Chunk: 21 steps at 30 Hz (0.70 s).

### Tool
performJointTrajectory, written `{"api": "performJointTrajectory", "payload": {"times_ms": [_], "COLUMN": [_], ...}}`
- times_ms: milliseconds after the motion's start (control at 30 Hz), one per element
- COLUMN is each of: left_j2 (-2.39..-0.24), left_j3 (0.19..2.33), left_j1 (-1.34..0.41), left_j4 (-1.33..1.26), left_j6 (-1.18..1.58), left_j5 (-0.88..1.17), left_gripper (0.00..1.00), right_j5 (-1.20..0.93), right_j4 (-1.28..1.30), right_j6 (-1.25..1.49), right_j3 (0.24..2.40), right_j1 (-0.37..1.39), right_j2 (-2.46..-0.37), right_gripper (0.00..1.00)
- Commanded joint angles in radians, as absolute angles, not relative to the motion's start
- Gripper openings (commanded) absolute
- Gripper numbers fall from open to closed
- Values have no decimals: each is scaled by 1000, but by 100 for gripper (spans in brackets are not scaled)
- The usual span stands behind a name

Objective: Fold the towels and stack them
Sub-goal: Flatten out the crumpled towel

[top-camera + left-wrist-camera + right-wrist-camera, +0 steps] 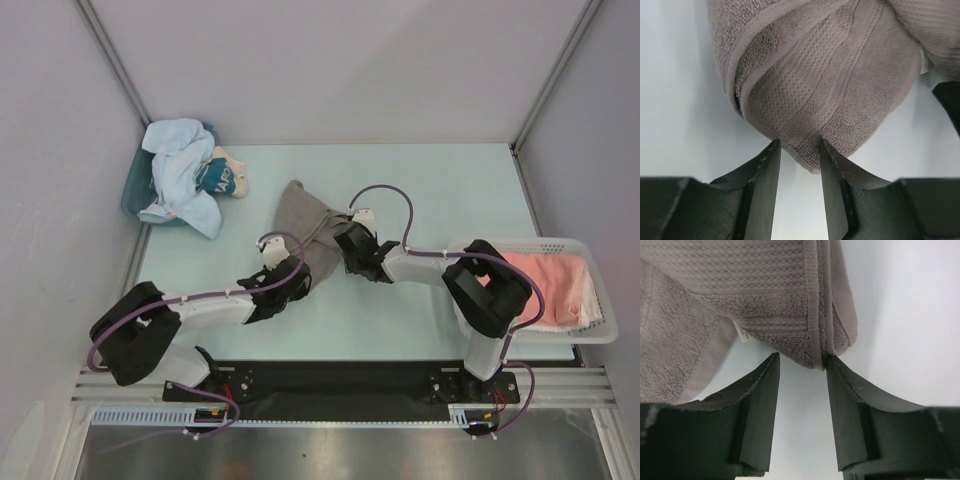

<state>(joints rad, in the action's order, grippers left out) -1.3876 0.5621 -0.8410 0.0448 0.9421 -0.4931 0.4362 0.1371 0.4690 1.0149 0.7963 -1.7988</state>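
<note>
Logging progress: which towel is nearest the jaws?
The grey towel, bunched mid-table; the light blue one lies far left, the pink one in the basket at right.

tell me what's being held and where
Cannot be told: grey towel, corner between left gripper fingertips; right gripper, open, at its hem.

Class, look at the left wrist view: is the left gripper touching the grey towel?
Touching. The left wrist view shows the grey towel corner sitting between the fingertips of the left gripper, meeting both inner edges.
</note>
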Motion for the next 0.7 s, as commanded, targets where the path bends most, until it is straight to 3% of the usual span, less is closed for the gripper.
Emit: {"api": "performJointTrajectory", "payload": {"times_ms": [0, 67, 200, 300, 667], "left_j2": [-1425, -1433, -1421, -1388, -1236], "left_j3": [610, 614, 620, 641, 775], "left_j1": [-818, -789, -735, -686, -522], "left_j4": [3, 5, -29, -8, 95], "left_j6": [936, 917, 870, 821, 603], "left_j5": [-519, -505, -480, -469, -382], "left_gripper": [41, 32, 13, 0, 0], "right_j5": [469, 469, 482, 483, 296], "right_j4": [118, 120, 129, 164, 414], "right_j6": [469, 465, 459, 453, 445], "right_j3": [1057, 1058, 1048, 1051, 1112], "right_j1": [773, 766, 761, 752, 696], "right_j2": [-1827, -1824, -1783, -1727, -1304], "right_gripper": [45, 38, 10, 0, 0]}}
